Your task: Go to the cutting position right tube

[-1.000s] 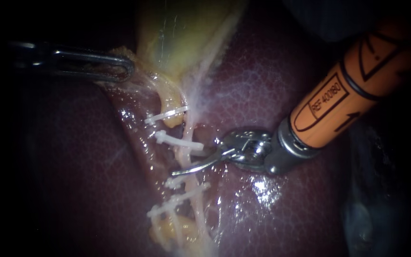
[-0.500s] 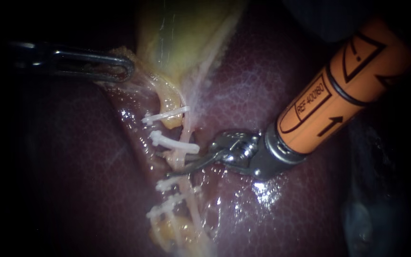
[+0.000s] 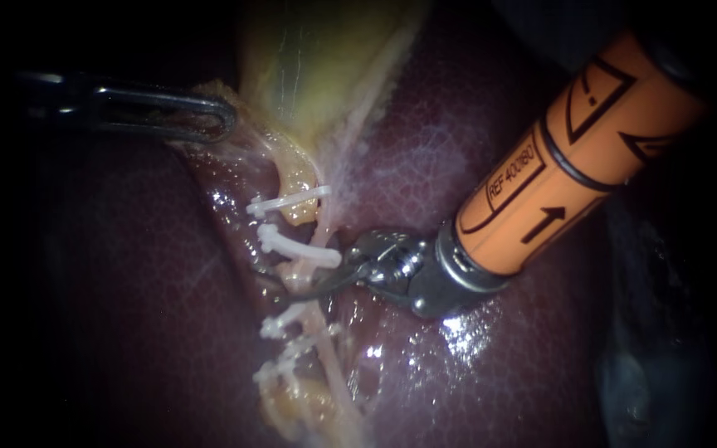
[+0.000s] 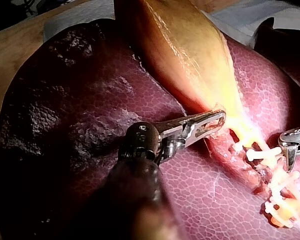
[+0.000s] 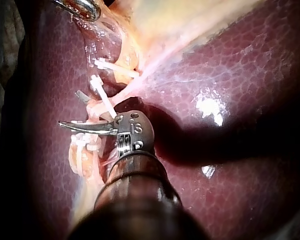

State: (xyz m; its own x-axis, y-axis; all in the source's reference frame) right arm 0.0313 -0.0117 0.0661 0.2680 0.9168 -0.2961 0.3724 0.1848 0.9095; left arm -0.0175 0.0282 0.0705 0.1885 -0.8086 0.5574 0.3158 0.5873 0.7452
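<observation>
The right tube (image 3: 323, 332) runs as a pale strand from the neck of the gallbladder (image 3: 317, 66) toward the near edge of the scene. It lies on the liver (image 3: 475, 166) and is crossed by four white clips (image 3: 296, 247), two far and two near. The right instrument (image 3: 292, 286) sits at the gap between those pairs. Its blades stand apart, one on either side of the strand, and are closed on nothing. The left instrument (image 3: 209, 116), at far left, has its jaws clamped on filmy tissue at the gallbladder's neck, drawing it leftward. Risks, as judged: the gap between the clip pairs is narrow, so a small drift far or near would bring a blade onto a clip or leave too short a stump beside one. The blade tips reach left beyond the tube and are partly hidden, so they could take in adjoining tissue or score the liver beneath. No container shows in any view.
</observation>
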